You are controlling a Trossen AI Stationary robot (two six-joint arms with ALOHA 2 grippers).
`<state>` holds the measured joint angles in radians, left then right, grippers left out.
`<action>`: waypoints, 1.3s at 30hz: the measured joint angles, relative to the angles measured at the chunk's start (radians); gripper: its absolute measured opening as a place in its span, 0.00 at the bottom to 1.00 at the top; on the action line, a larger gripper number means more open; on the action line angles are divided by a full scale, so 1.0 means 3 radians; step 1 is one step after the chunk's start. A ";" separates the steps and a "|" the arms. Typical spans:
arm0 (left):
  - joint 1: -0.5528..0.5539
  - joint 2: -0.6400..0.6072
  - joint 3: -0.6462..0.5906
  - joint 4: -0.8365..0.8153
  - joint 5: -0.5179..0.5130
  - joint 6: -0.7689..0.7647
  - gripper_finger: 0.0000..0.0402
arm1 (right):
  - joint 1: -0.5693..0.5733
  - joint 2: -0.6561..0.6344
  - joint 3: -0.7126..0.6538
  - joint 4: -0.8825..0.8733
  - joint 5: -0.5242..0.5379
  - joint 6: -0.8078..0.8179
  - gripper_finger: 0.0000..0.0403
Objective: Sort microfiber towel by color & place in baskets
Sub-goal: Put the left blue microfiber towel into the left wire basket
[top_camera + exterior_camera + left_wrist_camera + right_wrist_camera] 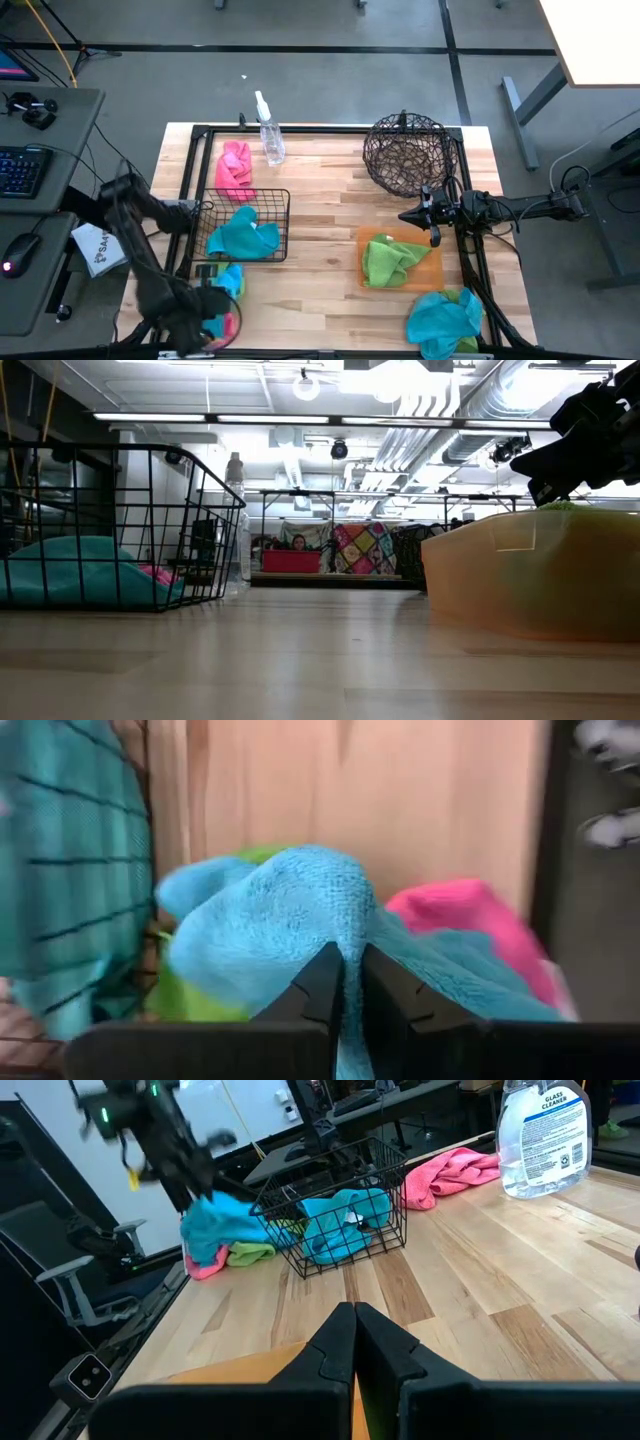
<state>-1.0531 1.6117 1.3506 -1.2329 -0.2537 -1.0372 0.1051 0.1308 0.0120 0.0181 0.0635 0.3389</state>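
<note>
At the table's near left corner lies a pile of towels: a blue towel (270,910) on top, a pink one (470,915) and a green one (195,1005) under it. My left gripper (350,965) stands over the pile, shut on the blue towel (215,1215). Just beyond the pile stands the black wire basket (247,225), and a teal towel (240,238) lies in it. The orange tray (432,265) holds a green towel (390,260). My right gripper (420,214) waits shut above the tray's far edge, next to the round woven basket (408,152). My left gripper pinches a raised fold of the blue towel (345,925) between its two fingers. The fingers come from above, pointing steeply down. The cloth drapes down on both sides of the fingers, and its lower part rests on the pink and green towels (225,1258).
A pink towel (235,170) lies at the far left, beside the clear spray bottle (268,135). Another blue towel (445,318) lies at the near right corner. Bare wood lies between the wire basket and the tray.
</note>
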 joint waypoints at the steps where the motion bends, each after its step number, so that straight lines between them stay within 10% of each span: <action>1: 0.0000 -0.0097 0.0086 -0.0095 -0.0070 0.0067 0.04 | 0.0000 0.0000 0.0000 0.0001 0.0000 0.0000 0.00; 14: 0.0433 -0.1035 0.0997 -0.0281 -0.2282 0.1314 0.00 | 0.0000 0.0000 0.0000 0.0000 -0.0001 0.0000 0.00; 21: 0.1077 -0.1124 0.1025 -0.0858 -0.2771 0.1399 0.00 | 0.0000 0.0000 0.0000 0.0000 0.0000 0.0000 0.00; 39: 0.1508 -0.1070 0.1142 -0.1130 0.0332 0.0796 0.00 | -0.0001 0.0000 0.0000 0.0001 0.0000 0.0000 0.00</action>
<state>-0.6007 1.2905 1.6932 -1.5721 -0.1541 -0.7986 0.1049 0.1309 0.0120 0.0183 0.0635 0.3389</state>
